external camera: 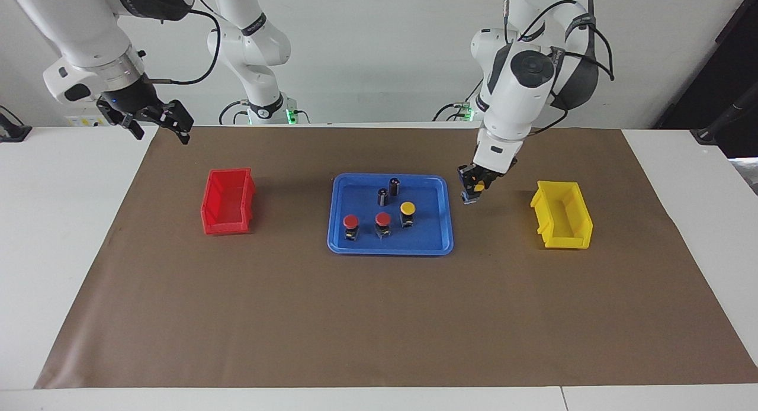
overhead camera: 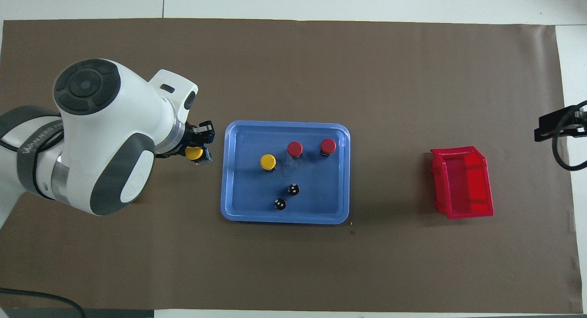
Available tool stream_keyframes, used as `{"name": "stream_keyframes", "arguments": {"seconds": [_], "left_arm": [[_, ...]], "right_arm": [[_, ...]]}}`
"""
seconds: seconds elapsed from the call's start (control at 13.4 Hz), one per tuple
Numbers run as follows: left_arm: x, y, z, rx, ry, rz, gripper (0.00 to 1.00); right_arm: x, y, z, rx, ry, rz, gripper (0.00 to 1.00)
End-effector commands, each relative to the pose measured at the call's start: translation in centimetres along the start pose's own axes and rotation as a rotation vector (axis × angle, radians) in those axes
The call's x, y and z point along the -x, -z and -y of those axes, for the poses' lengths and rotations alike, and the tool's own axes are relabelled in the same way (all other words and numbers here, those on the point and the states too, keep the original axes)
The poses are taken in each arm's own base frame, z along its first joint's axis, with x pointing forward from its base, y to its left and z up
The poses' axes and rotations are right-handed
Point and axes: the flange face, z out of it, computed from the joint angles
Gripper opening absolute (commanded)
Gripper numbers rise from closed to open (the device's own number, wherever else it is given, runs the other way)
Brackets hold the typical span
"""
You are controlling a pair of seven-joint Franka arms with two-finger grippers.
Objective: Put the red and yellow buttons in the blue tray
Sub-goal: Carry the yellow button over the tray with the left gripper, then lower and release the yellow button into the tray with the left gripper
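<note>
Left gripper [external camera: 474,192] clenched on a yellow button [external camera: 479,186], raised over the mat [external camera: 379,316] just off the tray's [external camera: 340,233] edge toward the yellow bin [external camera: 562,218]. In the tray: two red buttons [external camera: 350,222], one yellow [external camera: 407,208], two dark cylinders [external camera: 394,185]. Right gripper [external camera: 155,119] released, waiting high by the mat's edge, beyond the red bin [external camera: 228,204].
</note>
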Motion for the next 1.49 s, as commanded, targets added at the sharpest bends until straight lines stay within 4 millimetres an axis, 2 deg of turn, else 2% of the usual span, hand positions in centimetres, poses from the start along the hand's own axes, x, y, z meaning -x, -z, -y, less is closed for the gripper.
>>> {"name": "stream_keyframes", "arguments": {"seconds": [0.0,0.15,0.3,0.67,1.12,1.27,1.42], "left_arm": [[0.5,-1.9,-1.4,0.024,0.034,-0.028,0.04],[0.3,-4.2,-2.6,0.035,0.042,-0.034,0.04],[1.0,-5.9,-4.6,0.046,0.054,-0.039,0.03],[-0.1,-8.9,-5.2,0.059,0.06,-0.047,0.03],[-0.4,-9.9,-5.2,0.056,0.059,-0.046,0.04],[-0.6,-10.9,-5.3,0.054,0.058,-0.044,0.04],[-0.7,-11.4,-5.2,0.049,0.056,-0.039,0.09]], "right_arm": [[0.7,-0.1,-0.5,0.014,0.011,0.001,1.0],[0.6,-0.1,-0.5,0.013,0.013,-0.004,1.0],[0.6,0.0,-0.2,0.013,0.017,-0.006,1.0],[0.6,0.0,0.5,0.01,0.027,-0.003,1.0],[0.7,0.0,0.7,0.009,0.03,-0.003,1.0],[0.7,-0.1,0.7,0.009,0.03,0.0,1.0],[0.7,0.0,0.7,0.009,0.03,-0.003,1.0]]}}
